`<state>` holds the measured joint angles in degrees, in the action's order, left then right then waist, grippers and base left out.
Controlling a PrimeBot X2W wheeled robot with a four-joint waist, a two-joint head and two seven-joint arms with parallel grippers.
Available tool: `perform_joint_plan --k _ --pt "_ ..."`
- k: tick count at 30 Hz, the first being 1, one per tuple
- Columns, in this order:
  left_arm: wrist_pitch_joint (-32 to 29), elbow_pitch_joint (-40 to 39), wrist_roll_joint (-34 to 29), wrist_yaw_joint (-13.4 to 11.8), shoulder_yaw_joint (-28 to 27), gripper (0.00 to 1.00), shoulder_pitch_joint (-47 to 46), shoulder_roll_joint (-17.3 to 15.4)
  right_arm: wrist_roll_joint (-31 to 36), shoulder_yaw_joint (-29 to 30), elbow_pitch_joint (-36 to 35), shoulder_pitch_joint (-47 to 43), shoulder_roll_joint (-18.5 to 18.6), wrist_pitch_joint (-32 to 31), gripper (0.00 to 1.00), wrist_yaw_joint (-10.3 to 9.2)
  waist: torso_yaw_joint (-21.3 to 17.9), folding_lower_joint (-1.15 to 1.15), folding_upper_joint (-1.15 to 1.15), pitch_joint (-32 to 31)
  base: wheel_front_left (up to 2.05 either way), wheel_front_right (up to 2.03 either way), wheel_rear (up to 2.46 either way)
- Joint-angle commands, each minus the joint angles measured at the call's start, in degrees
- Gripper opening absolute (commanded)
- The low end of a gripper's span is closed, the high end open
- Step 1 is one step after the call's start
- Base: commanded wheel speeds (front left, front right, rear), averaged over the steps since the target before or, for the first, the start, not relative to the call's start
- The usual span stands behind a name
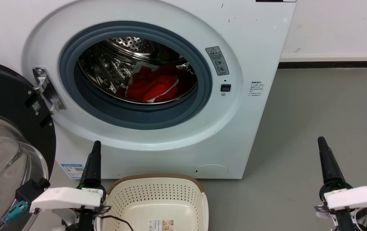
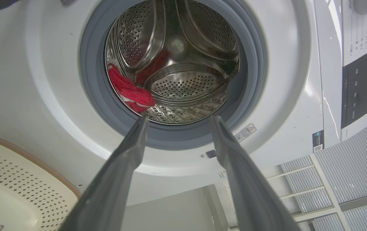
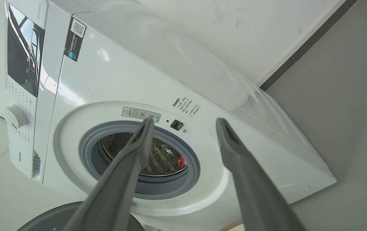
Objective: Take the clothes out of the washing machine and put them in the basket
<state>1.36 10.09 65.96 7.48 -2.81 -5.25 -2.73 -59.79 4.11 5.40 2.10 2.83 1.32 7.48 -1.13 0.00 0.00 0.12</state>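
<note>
Inside washing machine (image 1: pixel 170 154), clothes (image 1: pixel 153 87) well beyond both jaws; both sets apart.

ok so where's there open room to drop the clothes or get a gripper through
The basket, in front of the washing machine, is bare inside but for its label. The drum is free above and left of the clothes. Grey floor right of the machine is open. Tightest: the left, by the open door.
</note>
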Motion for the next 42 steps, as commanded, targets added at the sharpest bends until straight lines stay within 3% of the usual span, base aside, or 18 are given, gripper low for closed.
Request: perform_joint_plan --k 1,19,42 --pt "0.7 -1.1 -3.0 0.0 0.3 1.0 -1.4 -0.2 3.0 -0.3 -1.5 0.3 0.1 0.7 1.0 0.01 0.0 0.0 0.0 0.0 0.0 0.0 0.0" --pt "4.2 -0.6 -21.8 -1.4 3.5 1.0 -0.7 -0.2 22.8 -1.5 -1.6 -1.8 0.1 4.3 1.0 0.02 0.0 0.0 0.0 -0.4 0.0 0.0 0.0" --pt "7.7 0.9 -39.0 -2.5 5.2 1.0 -0.9 -0.2 40.1 -2.3 0.4 -2.5 0.1 7.8 1.0 0.01 0.1 0.0 0.0 0.0 0.0 0.0 0.0"
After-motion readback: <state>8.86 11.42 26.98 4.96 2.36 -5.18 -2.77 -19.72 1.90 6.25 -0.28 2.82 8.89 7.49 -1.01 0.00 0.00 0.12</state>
